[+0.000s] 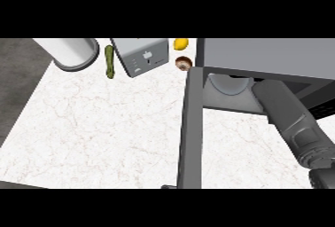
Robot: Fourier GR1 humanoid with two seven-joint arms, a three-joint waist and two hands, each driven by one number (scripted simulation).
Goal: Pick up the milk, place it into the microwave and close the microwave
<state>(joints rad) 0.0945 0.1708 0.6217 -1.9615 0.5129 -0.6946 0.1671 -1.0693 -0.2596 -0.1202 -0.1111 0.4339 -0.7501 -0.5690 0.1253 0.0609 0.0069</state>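
Inside microwave (274,55) — right forearm (291,117); milk unseen

Beside the one microwave (262,55), whose single door (189,133) stood open, there was one toaster (141,55), one green cucumber (109,62), one yellow lemon (181,43), one brown mushroom (183,63) and one white canister (71,51). One round plate (229,84) lay inside the microwave, and one grey forearm (291,119) reached in.

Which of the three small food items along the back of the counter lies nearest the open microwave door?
The brown round item, right beside the door's top end. The yellow one sits further back; the long green one lies far left.
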